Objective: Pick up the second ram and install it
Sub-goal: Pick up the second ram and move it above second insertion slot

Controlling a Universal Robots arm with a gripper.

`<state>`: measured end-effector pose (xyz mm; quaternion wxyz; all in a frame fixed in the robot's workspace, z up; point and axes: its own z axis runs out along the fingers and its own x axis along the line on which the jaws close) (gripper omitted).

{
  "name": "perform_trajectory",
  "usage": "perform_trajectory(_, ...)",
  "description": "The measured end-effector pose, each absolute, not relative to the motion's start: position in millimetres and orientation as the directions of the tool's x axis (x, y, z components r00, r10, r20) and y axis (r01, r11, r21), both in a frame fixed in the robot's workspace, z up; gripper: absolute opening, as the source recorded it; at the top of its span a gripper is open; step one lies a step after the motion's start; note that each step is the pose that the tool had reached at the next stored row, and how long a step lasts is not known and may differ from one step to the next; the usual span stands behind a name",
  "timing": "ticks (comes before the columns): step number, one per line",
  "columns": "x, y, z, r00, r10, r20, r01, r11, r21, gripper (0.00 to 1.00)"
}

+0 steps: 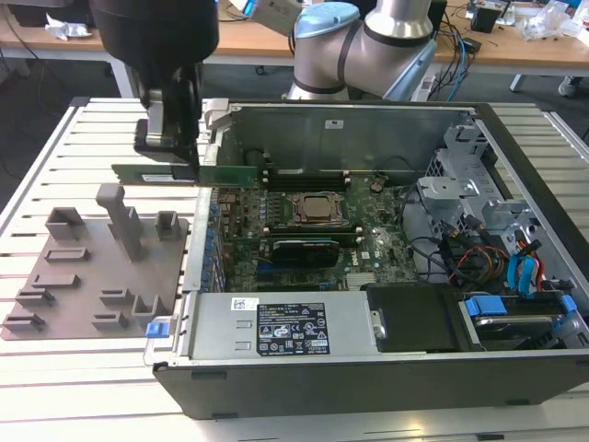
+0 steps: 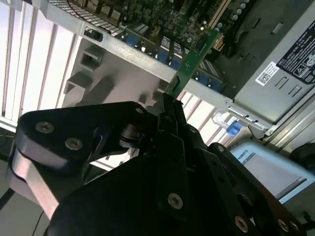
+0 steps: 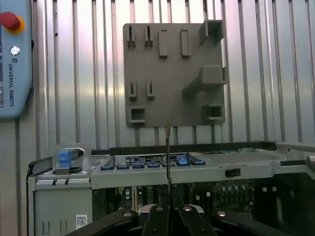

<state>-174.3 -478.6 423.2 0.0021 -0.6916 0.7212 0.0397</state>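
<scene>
Exterior view: one gripper (image 1: 178,162) hangs over the edge of the open case (image 1: 515,184) on the exterior view's left. Its two fingers are clamped on one ram (image 1: 225,174), a green stick held level and clear of everything below. One end of the ram reaches out toward the tray (image 1: 92,276). The other end reaches in over the motherboard (image 1: 377,253).

Inside the case sit one CPU socket (image 1: 317,209) and, just in front of it, one black card (image 1: 299,250). One power supply (image 1: 276,327) lies along the near wall. One grey tray rests on the slatted table (image 1: 55,157) beside the case, touching nothing else.

In the second wrist view, the ram (image 2: 194,54) sticks out from between the gripper's (image 2: 170,105) tips, its far end over the motherboard.

In the first wrist view, the ram (image 3: 168,147) appears edge-on as one thin upright line rising from the gripper (image 3: 168,211), with the tray (image 3: 172,73) beyond it. One blue pendant (image 3: 15,64) with one red button (image 3: 10,20) lies on the table (image 3: 275,73) well apart from the tray.
</scene>
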Motion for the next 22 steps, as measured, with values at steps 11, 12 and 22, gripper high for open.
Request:
perform_trajectory(11, -101, -479, 423, -0.044, -0.997, -0.058, -0.997, 0.040, 0.059, 0.13)
perform_trajectory(12, -91, -479, 423, -0.043, -0.997, -0.058, -0.997, 0.040, 0.059, 0.13)
perform_trajectory(22, -41, -465, 406, -0.044, -0.997, -0.057, -0.997, 0.040, 0.067, 0.13)
